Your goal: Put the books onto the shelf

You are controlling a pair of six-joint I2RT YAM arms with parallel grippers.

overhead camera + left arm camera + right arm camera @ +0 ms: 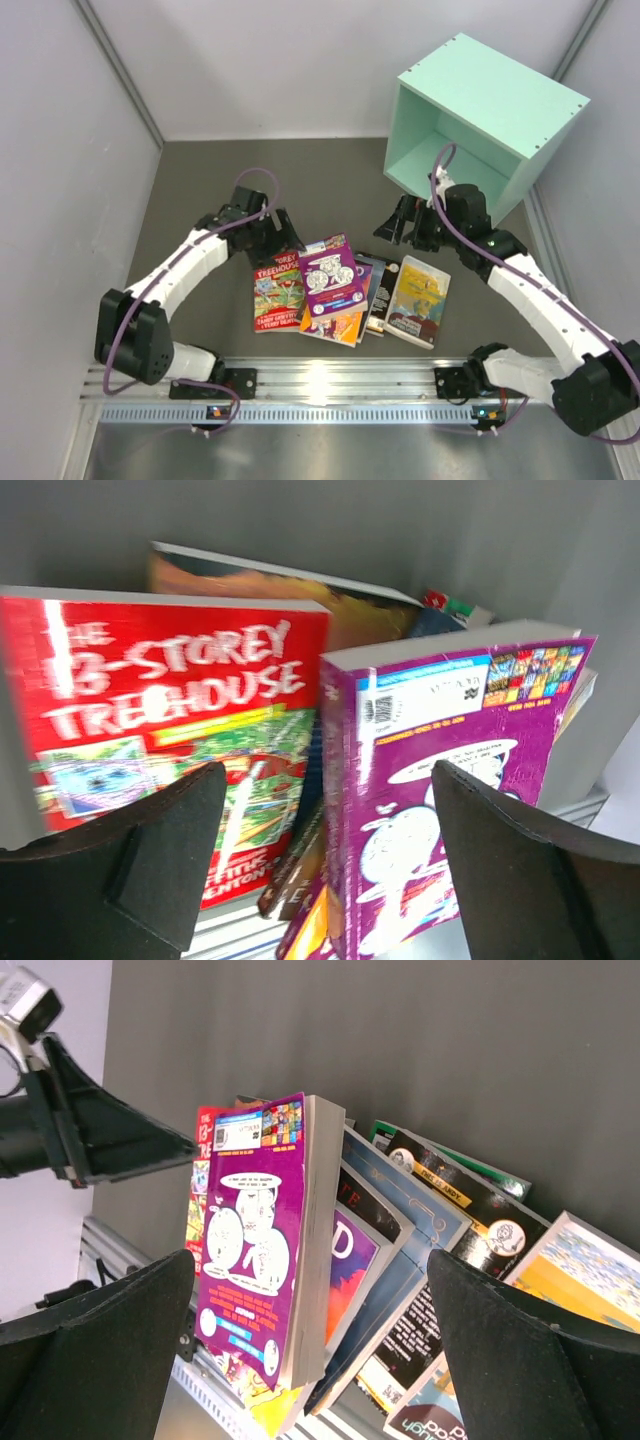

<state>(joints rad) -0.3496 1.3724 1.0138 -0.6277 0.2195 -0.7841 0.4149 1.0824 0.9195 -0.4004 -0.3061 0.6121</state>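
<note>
The books lie in an overlapping pile on the dark table. A red cartoon book (pixel 277 296) is at the left, a purple one (pixel 332 272) lies on top, a black one (pixel 381 292) sits beside it, and a yellow-covered one (pixel 419 300) is at the right. My left gripper (pixel 288 240) hovers open just behind the red book, and its wrist view looks down on the red cover (pixel 170 710) and the purple cover (pixel 440 780). My right gripper (pixel 388 228) is open behind the pile's right side. The mint-green shelf (pixel 520 95) stands at the back right, its open face toward the table's middle.
Grey walls close in the table on the left, back and right. An aluminium rail (pixel 330 385) carrying both arm bases runs along the near edge. The right arm's cable arcs in front of the shelf opening.
</note>
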